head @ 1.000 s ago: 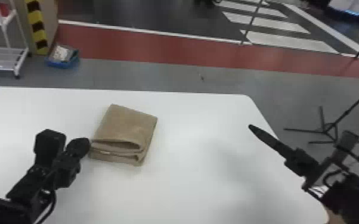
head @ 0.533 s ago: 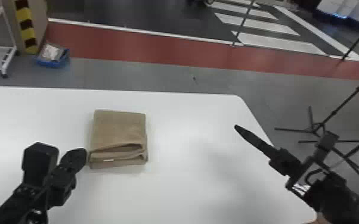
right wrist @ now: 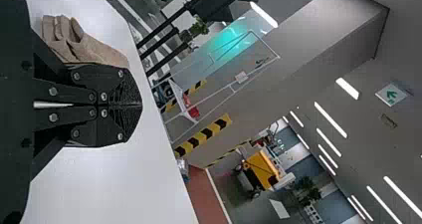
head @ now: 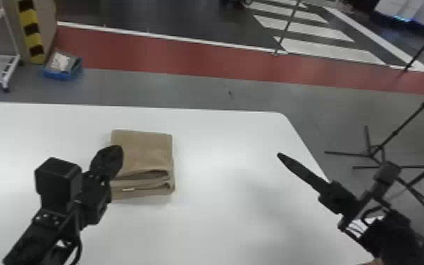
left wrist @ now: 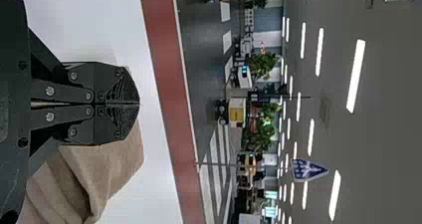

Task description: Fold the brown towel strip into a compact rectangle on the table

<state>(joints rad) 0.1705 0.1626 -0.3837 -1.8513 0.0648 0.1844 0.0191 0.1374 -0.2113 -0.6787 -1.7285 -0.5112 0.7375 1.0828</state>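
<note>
Lying beyond white table [head: 214, 225]: grey floor [head: 151, 88]

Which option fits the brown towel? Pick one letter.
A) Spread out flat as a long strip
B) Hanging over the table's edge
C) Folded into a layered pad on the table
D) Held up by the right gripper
C: the brown towel lies on the white table as a squarish pad, with stacked layers showing along its near side.
</note>
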